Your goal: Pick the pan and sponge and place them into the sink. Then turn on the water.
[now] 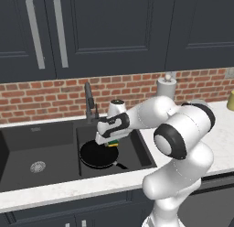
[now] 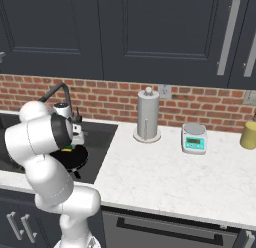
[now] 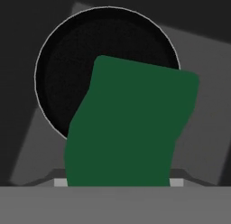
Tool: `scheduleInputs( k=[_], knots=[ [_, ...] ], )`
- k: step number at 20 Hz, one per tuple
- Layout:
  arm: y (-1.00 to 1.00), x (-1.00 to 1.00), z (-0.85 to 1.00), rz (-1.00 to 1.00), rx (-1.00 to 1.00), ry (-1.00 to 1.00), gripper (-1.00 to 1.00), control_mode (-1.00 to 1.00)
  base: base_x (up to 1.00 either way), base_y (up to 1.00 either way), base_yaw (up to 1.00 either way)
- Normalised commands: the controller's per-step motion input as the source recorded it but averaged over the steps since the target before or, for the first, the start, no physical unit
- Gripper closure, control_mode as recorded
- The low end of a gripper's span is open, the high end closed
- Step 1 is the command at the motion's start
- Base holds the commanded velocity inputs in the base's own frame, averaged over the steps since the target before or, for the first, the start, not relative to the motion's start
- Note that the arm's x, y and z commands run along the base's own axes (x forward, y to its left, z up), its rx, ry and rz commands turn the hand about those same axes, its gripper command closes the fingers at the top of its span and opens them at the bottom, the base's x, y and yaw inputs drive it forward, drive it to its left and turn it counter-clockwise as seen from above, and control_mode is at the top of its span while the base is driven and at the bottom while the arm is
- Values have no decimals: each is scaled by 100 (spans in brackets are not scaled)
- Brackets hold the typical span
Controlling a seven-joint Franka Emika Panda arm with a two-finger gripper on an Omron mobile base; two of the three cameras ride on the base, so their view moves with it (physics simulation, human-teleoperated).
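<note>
Colours at the sink
The pan (image 1: 98,155) is black, the sponge (image 3: 131,128) green and yellow, the sink (image 1: 27,143) dark charcoal, the desk (image 2: 165,179) white marble, the wall (image 2: 200,104) red brick.

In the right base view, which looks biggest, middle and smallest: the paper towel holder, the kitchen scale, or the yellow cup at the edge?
1. Paper towel holder, tallest and clearly biggest.
2. Kitchen scale.
3. Yellow cup, though the picture's edge cuts it off, so it might really match the scale.
</note>
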Motion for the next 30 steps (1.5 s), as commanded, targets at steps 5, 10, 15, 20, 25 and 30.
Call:
scheduleInputs(
  k=[5, 10, 15, 20, 25, 30],
  knots=[
    [1, 11, -8, 0, 0, 0, 100, -100, 0, 0, 0],
    [10, 23, -7, 0, 0, 0, 100, -100, 0, 0, 0],
    [5, 11, -5, 0, 0, 0, 100, -100, 0, 0, 0],
    [5, 9, -4, 0, 0, 0, 100, -100, 0, 0, 0],
    [5, 11, -11, 0, 0, 0, 100, -100, 0, 0, 0],
    [6, 8, -29, 0, 0, 0, 100, -100, 0, 0, 0]
  ],
)
